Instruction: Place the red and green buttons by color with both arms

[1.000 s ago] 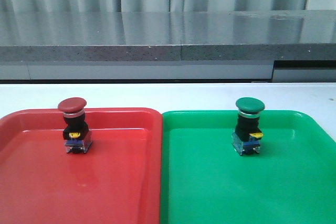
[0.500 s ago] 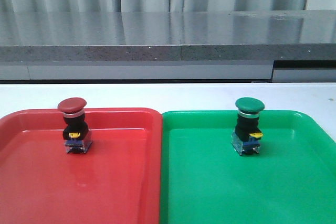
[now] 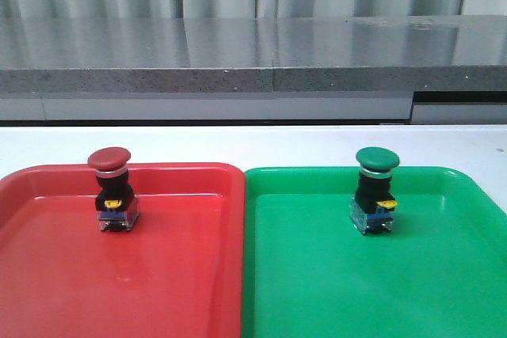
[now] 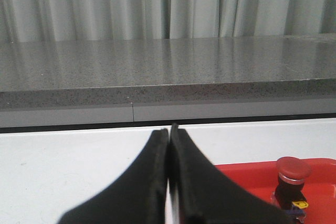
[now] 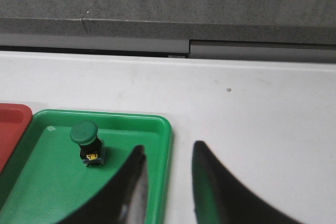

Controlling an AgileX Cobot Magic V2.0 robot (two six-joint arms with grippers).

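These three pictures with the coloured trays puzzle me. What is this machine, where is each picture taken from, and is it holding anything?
It is a two-armed robot at a white table. The wide picture comes from a camera looking forward the way the robot faces; neither arm shows in it. It shows a red tray on the left with a red button standing upright in it, and a green tray on the right with a green button standing upright in it.

The other two pictures come from cameras on the robot's wrists. The black shapes at their lower edge are the fingers. The left gripper is closed with nothing between its fingers; the red button sits off to one side. The right gripper is open and empty, its fingers either side of the green tray's rim. So nothing is held.
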